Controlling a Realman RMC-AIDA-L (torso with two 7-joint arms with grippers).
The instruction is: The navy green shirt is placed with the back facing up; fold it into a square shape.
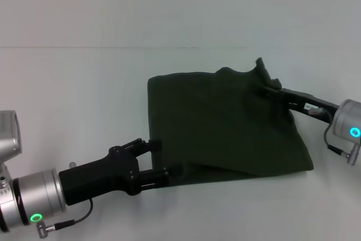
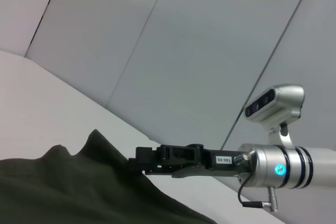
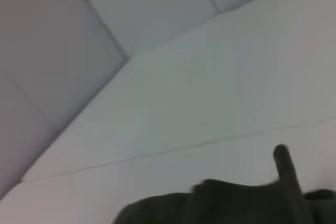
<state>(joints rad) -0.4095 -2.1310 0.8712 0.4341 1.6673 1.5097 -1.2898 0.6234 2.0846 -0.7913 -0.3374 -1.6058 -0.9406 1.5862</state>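
Left gripper (image 1: pixel 169 174) reaches in low from the robot's left, its black fingers open at the near left edge of the navy green shirt (image 1: pixel 225 125). Its silver wrist with a green ring light sits at the near left corner of the head view.

Across the cloth, the right gripper (image 1: pixel 269 86) comes in from the robot's right and is open at the far right part of the shirt. The fabric there is lifted into a small peak that stands above the rest of the garment. From the left wrist view this same gripper (image 2: pixel 137 162) shows as a black body extending from a silver wrist with a blue light, its tip buried in the raised fabric (image 2: pixel 79 187). The right wrist view shows the dark cloth (image 3: pixel 236 203) only along its bottom edge, with one pointed tip sticking up.

The shirt lies on the white surface (image 1: pixel 84 83), centre to right of the head view, already doubled into a rough four-sided shape. Its left edge runs fairly straight, while the near right corner spreads out wider. Only plain dark cloth shows.
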